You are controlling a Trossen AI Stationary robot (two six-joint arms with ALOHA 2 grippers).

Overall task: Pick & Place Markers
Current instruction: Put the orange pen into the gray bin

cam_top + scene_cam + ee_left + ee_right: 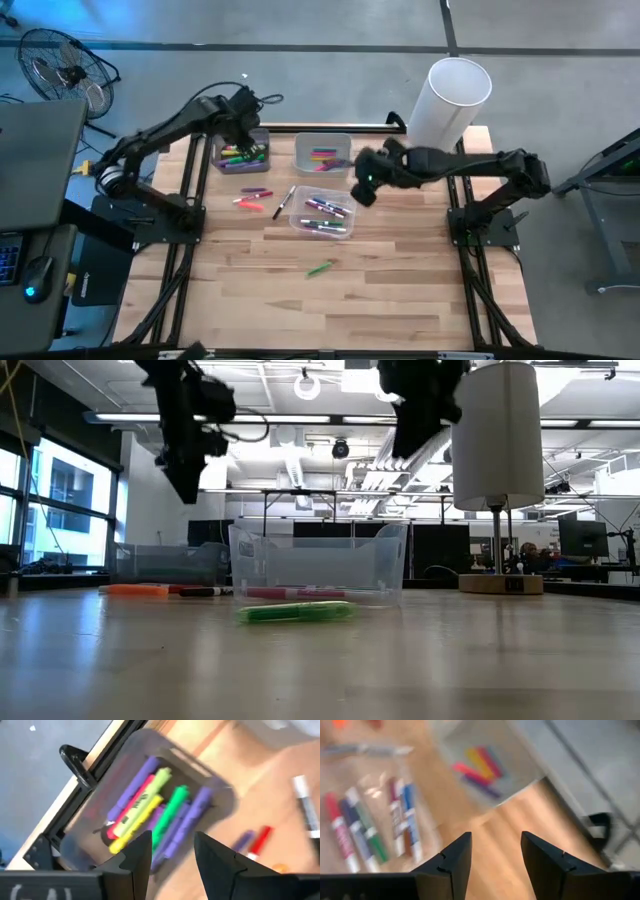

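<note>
From where I stand this looks like the moment between two picks: the left gripper [243,122] hangs over the grey bin [262,135] at the desk's far left, its fingers [137,852] apart with nothing between them, and the bin below holds a packed bunch of purple, yellow, pink and green markers [150,807]. I'd judge that arm has nothing more to do there and must go for another pen.

The right gripper [362,187] hovers above the desk [400,290] between the far clear bin [303,142] and the near clear bin [300,222], its fingers [451,860] also spread and empty. White-barrelled markers [367,827] lie in the near bin just off to its side.

What is left to collect lies loose on the wood: a small cluster of pink and purple markers [252,196] and a black pen [284,201] just in front of the grey bin, and one green marker [320,268] alone, well apart from both grippers, nearer the front edge. The next move calls for lowering over one of these, lining the fingers across its barrel, then closing.
</note>
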